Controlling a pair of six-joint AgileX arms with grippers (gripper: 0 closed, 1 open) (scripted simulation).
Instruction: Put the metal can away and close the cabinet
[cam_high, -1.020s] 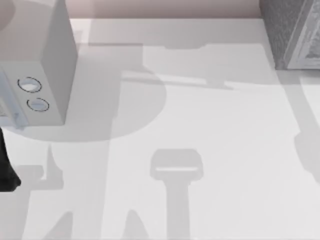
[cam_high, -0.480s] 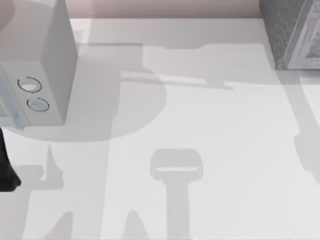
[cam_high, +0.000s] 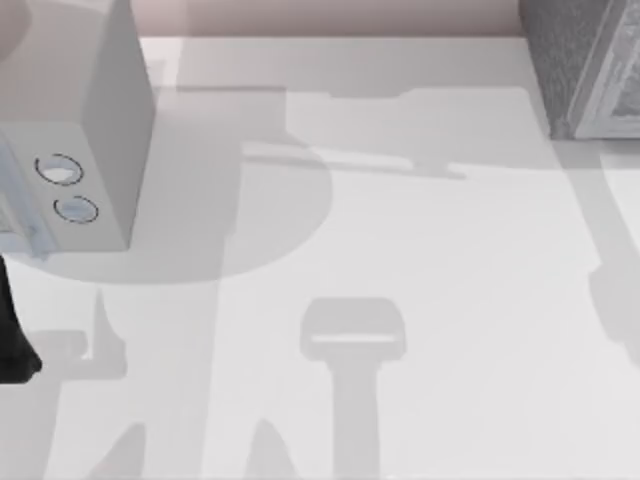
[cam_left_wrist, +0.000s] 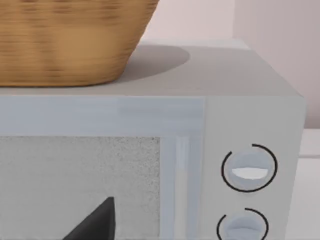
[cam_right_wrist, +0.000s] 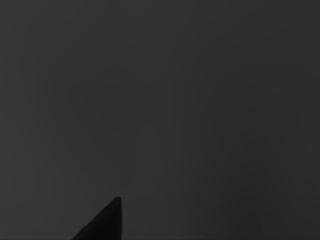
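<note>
Cabinet, large, dark grey speckled stone-textured box (cam_high: 570, 60): stands at the far right corner of the white table (cam_high: 420, 260), cut off by the edge of the top view. The visible side is rough and granular, a mottled mid-to-dark grey. Its front carries a paler, light grey frame (cam_high: 612, 95), which runs slantwise along the box's right side in the top view. Whether that front stands open or closed cannot be told from the part shown.

Left hand, dark, two-fingered (cam_left_wrist: 97, 225): one black pointed fingertip shows in the left wrist view, close before the front of the smooth pale grey box with two round rings (cam_high: 100, 130). Whether this hand is released or clenched cannot be told. The left arm's dark body (cam_high: 12, 340) sits at the left edge of the top view, just in front of that box. The cabinet lies well apart from this hand, across the table on the opposite side.

Pale grey box: speckled off-white panel (cam_left_wrist: 80, 185) directly beyond the fingertip, the two ringed knobs (cam_left_wrist: 249, 171) to one side of it.

Woven tan wicker basket (cam_left_wrist: 70, 40): rests on top of the pale grey box, above the left hand.

Right hand: the right wrist view is dark. Its state cannot be told.

Table surface: grey shadows of arms and boxes fall across it.
</note>
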